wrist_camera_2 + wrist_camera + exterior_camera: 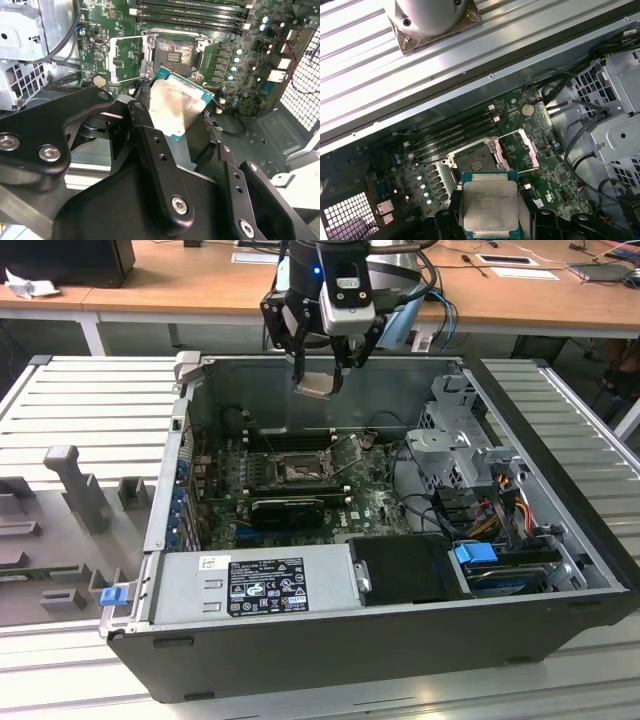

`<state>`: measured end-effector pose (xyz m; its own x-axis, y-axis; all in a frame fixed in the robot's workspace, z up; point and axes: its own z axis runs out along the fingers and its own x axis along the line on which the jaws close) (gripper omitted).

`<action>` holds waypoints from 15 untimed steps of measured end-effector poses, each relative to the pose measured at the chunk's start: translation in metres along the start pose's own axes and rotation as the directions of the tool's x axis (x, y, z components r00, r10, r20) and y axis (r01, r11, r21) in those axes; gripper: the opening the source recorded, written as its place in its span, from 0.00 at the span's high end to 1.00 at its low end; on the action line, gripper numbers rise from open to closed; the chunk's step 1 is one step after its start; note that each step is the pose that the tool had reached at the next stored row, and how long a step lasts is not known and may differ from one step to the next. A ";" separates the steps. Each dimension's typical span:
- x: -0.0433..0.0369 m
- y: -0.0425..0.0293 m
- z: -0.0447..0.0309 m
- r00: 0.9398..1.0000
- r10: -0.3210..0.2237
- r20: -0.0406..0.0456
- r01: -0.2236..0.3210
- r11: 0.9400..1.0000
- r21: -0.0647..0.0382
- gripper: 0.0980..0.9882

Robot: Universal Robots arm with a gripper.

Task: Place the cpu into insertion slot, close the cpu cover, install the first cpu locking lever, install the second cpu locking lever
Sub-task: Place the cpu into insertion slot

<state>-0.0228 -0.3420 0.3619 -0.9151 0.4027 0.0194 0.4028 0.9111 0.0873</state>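
High above the insertion slot [472, 162], our fingers [298, 355] clamp the cpu [490, 205]; we judge level, square alignment matters most.

No text is clear enough to read. In the exterior view, a large black label [265, 585] with white print and small signs sits on the grey power supply [328, 585]. Just beside it is a small white sticker [213, 562], and its marks are too fine to make out. In the first wrist view, the face of the cpu [489, 205] carries faint lines, perhaps engraved print. The green board [560, 172] has tiny white markings.
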 end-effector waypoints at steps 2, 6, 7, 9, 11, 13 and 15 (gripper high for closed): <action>0.0000 0.0000 0.0001 1.000 0.015 0.001 -0.015 1.000 0.000 0.52; 0.0000 0.0000 0.0005 0.999 0.037 0.003 -0.037 0.999 -0.001 0.52; 0.0000 0.0000 0.0006 0.999 0.045 0.004 -0.045 0.999 -0.001 0.52; 0.0000 -0.0001 0.0008 0.998 0.061 0.005 -0.061 0.998 -0.001 0.52; 0.0000 -0.0001 0.0010 0.997 0.074 0.006 -0.074 0.997 -0.002 0.52; 0.0000 -0.0001 0.0011 0.996 0.086 0.007 -0.086 0.996 -0.002 0.52; 0.0000 -0.0001 0.0012 0.995 0.096 0.008 -0.096 0.995 -0.002 0.52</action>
<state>-0.0228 -0.3419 0.3607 -0.8722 0.4888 0.0195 0.4885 0.8682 0.0873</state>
